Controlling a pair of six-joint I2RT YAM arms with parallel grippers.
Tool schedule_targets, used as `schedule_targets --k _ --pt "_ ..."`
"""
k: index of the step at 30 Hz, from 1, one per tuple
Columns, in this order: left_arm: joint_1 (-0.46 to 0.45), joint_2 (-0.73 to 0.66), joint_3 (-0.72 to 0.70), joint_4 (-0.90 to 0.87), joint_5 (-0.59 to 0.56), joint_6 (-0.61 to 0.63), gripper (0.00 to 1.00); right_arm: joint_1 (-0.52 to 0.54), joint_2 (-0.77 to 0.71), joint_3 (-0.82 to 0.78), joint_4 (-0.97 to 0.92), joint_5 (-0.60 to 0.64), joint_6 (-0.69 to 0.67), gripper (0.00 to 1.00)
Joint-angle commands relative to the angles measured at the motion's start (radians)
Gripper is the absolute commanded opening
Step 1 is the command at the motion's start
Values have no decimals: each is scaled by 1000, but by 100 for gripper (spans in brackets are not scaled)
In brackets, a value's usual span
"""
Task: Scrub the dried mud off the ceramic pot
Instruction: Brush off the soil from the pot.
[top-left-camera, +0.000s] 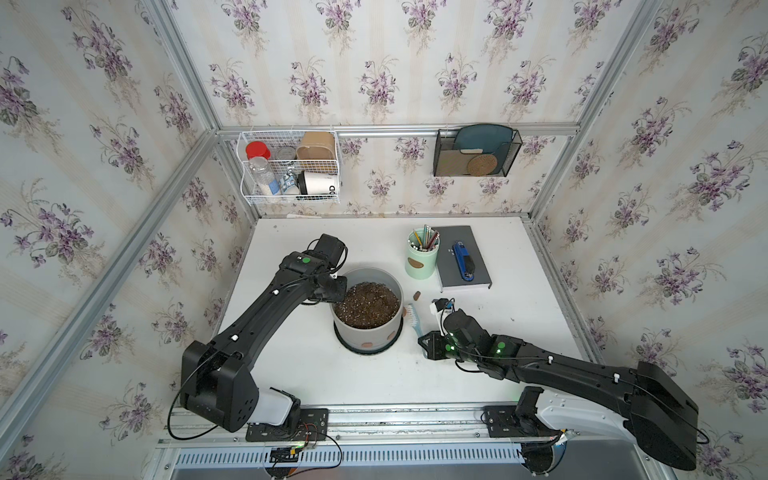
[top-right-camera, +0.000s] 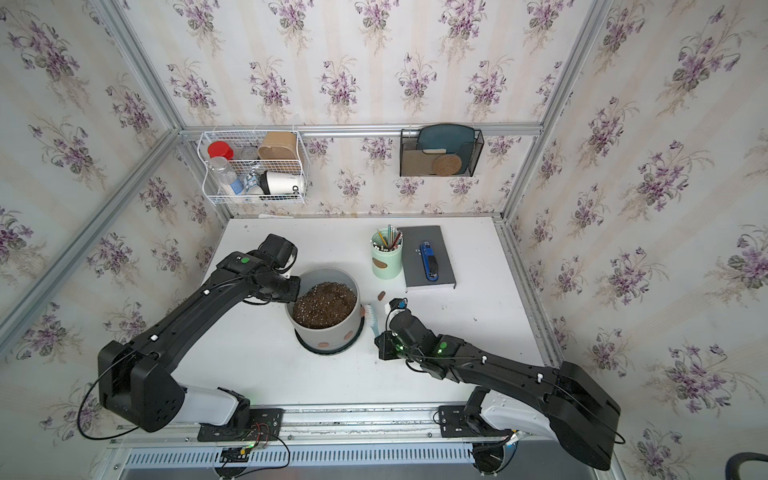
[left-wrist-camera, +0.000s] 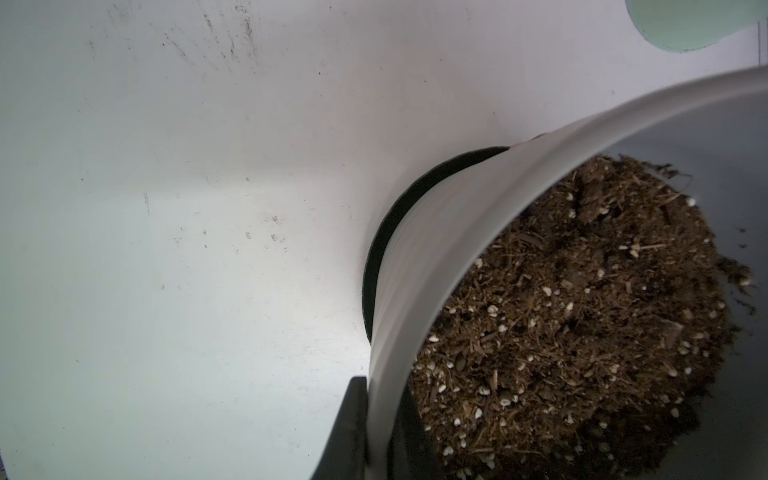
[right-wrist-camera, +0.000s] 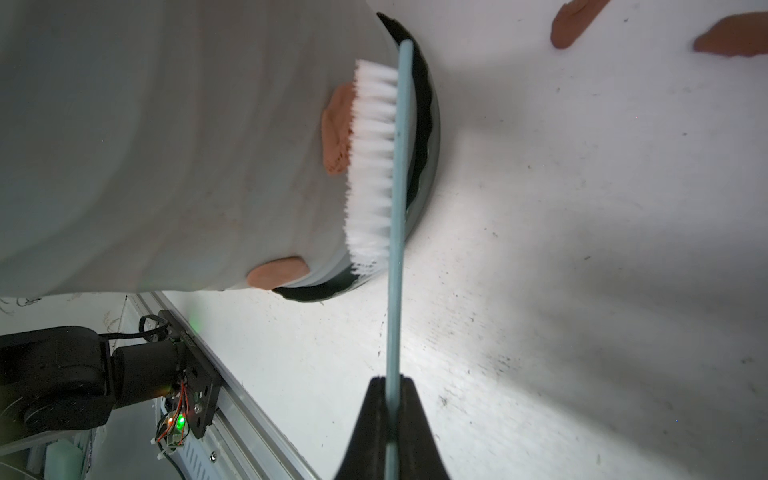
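Right gripper (right-wrist-camera: 390, 399) clamped on brush (right-wrist-camera: 395, 316) handle, bristles (right-wrist-camera: 372, 166) pressed against mud blob (right-wrist-camera: 336, 133) on pot (right-wrist-camera: 166, 145) wall facing right arm. Left gripper (left-wrist-camera: 380, 424) pinches pot rim, opposite side. Pot sits mid-table (top-left-camera: 519, 299).

The letters "OD" are seen on the white cup (top-left-camera: 322, 183) lying in the wire basket (top-left-camera: 249, 197). Small lettering on the grey notebook (top-left-camera: 480, 272) cannot be read.

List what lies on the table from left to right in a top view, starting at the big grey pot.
ceramic pot → brush → grey notebook. Left out, since they overlap the brush's span: mint-green cup, loose mud blob; the blue stapler lies on the notebook.
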Motion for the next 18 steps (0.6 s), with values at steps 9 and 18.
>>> schedule_targets --k 9,18 --pt "17 5 -7 13 -23 -47 0 1 -59 -35 -99 52 25 0" --pt "46 -5 -16 -10 -45 -73 0 -2 -168 -57 -289 194 89 0"
